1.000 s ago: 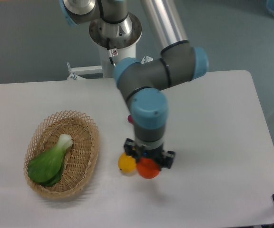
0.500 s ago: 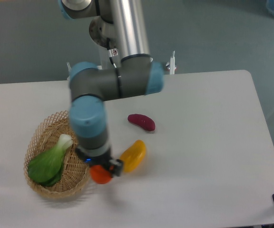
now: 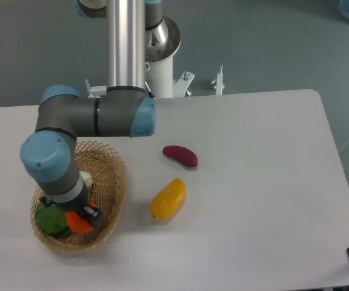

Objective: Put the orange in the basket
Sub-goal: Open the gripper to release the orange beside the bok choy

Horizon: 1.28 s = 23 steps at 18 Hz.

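Note:
The orange (image 3: 78, 222) is a small red-orange ball, partly hidden under my wrist, held above the tan woven basket (image 3: 115, 177) at the left of the table. My gripper (image 3: 76, 218) is shut on the orange, over the basket's near part. Its fingers are mostly hidden by the arm. A green leafy vegetable (image 3: 51, 220) lies in the basket below the orange; I cannot tell whether they touch.
A yellow-orange mango-like fruit (image 3: 168, 199) lies on the white table right of the basket. A purple sweet potato (image 3: 180, 155) lies behind it. My arm's elbow (image 3: 96, 117) hangs over the basket's far side. The robot base (image 3: 159, 42) stands at the table's back edge.
My gripper has carried the orange left, from beside the yellow fruit at mid-table, past the basket's right rim, over the basket. The yellow fruit now lies uncovered.

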Each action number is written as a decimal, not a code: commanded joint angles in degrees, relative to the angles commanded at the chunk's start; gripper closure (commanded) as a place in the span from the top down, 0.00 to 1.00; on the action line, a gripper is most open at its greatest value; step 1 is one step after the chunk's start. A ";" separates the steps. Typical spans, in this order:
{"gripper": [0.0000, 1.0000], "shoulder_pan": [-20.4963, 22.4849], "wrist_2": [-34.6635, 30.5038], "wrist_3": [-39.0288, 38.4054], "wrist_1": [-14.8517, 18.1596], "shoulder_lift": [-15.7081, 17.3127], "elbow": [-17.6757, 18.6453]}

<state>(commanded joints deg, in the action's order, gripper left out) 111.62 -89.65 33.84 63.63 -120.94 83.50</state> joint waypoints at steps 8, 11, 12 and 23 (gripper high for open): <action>1.00 -0.09 4.22 0.00 0.35 0.52 0.09; 1.00 0.44 4.40 0.26 0.18 1.49 0.61; 1.00 1.22 4.05 0.35 0.00 2.28 1.49; 1.00 17.66 2.30 6.23 -0.70 8.52 4.31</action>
<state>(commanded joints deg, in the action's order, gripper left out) 129.28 -87.36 40.07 62.93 -112.41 87.80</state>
